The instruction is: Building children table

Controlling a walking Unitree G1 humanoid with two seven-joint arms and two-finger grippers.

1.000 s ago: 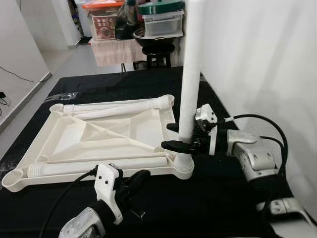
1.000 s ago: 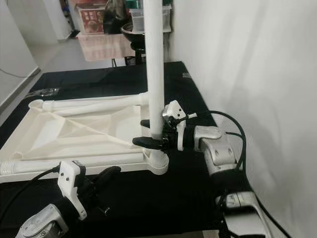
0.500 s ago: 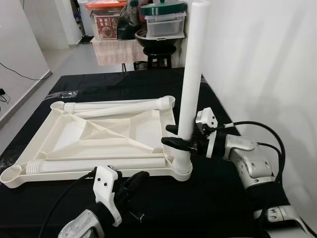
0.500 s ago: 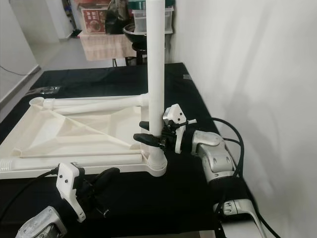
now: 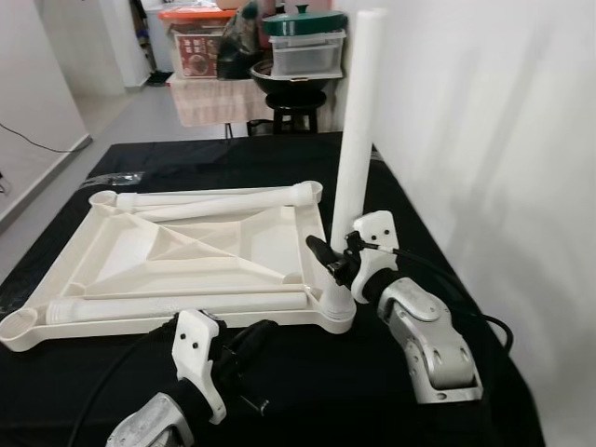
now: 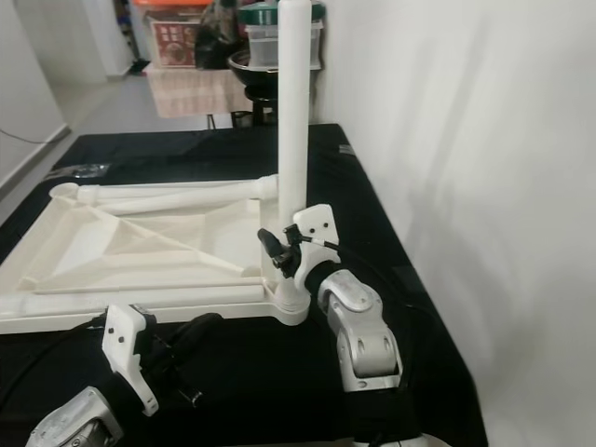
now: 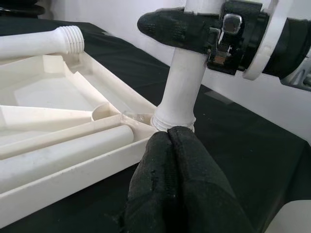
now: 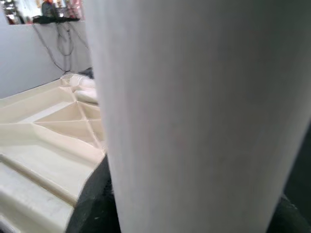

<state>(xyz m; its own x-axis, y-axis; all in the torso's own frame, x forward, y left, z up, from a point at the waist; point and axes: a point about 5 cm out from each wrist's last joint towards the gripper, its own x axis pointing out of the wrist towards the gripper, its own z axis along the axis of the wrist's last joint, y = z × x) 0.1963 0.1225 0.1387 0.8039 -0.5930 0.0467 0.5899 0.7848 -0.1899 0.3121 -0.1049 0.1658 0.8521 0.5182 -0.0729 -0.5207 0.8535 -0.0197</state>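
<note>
1. The tabletop lies upside down on the black desk, ribbed underside up.
2. At its left near corner an empty socket has no leg in it; the far left corner looks empty too.
3. Three loose legs lie flat on the tabletop: two along the far edge, one along the near edge. Judging by this, at least three legs remain to be fitted.
4. The left pincer hovers just in front of the near edge, beside the right near corner; its fingers are pressed together on nothing.
5. The upright leg stands in the right near corner socket. Whether its thread is fully seated cannot be told.
6. The right pincer is clenched around this leg just above the socket, so the step in hand looks like screwing it home.
7. Overall, the build seems about a quarter done.
</note>
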